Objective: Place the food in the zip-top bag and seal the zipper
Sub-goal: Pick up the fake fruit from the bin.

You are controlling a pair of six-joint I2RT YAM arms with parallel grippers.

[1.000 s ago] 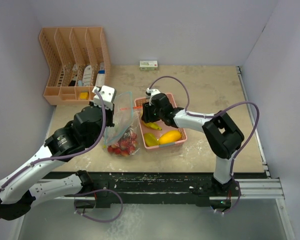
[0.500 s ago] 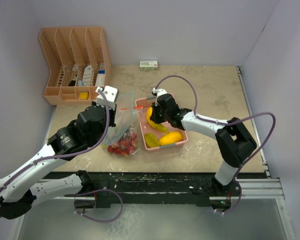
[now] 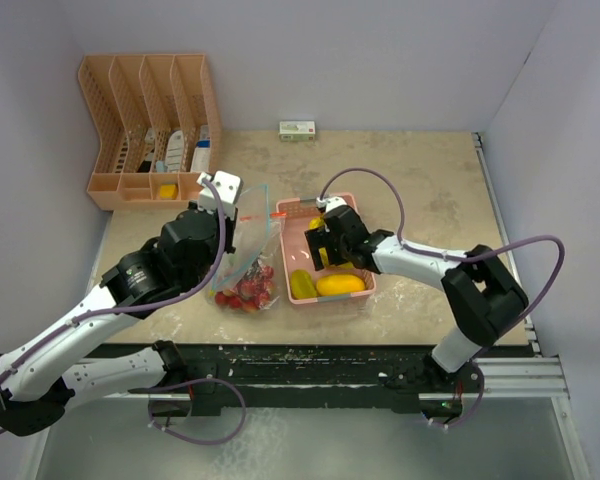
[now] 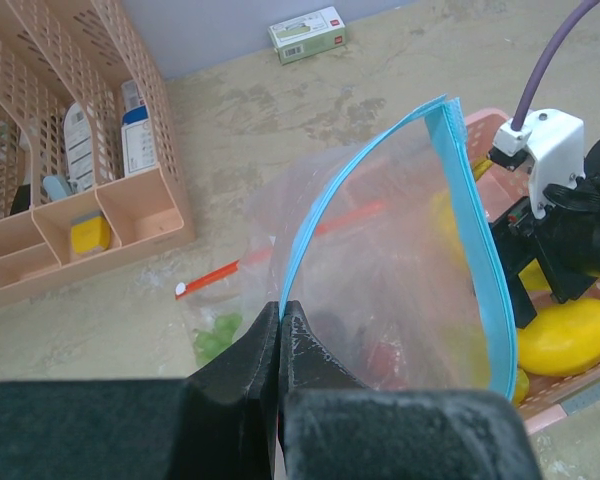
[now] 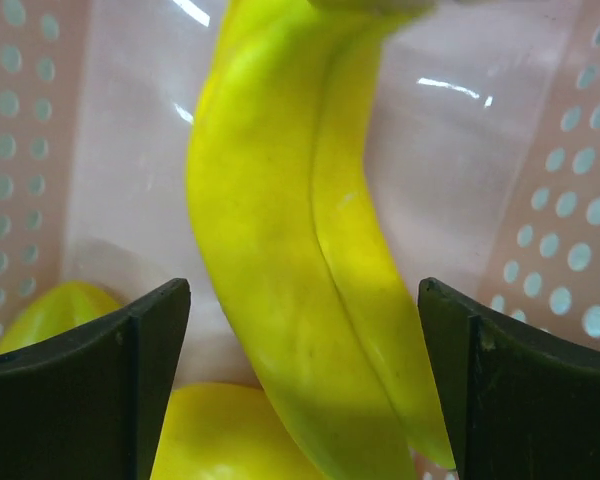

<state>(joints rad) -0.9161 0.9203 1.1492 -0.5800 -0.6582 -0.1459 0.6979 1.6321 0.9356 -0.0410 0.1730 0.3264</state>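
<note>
The clear zip-top bag (image 3: 246, 255) with a blue zipper rim (image 4: 467, 190) stands open beside the pink basket (image 3: 352, 212). My left gripper (image 4: 280, 312) is shut on the near edge of that rim and holds the mouth up. Red strawberries (image 3: 246, 295) and green pieces (image 4: 212, 338) lie inside the bag. My right gripper (image 5: 302, 290) is low in the basket and open, its fingers on either side of a yellow banana (image 5: 300, 230) without touching it. A mango (image 3: 341, 285) and another yellowish piece (image 3: 300, 285) lie in the basket's near end.
An orange slotted organizer (image 3: 150, 120) with small items stands at the back left. A small green-and-white box (image 3: 297, 129) lies by the back wall. A red strip (image 4: 215, 277) runs across the bag. Walls close in both sides.
My right gripper closed briefly, then opened wide and shifted right across the basket; the banana now lies in the basket between its fingers. My left gripper kept its hold on the bag rim.
</note>
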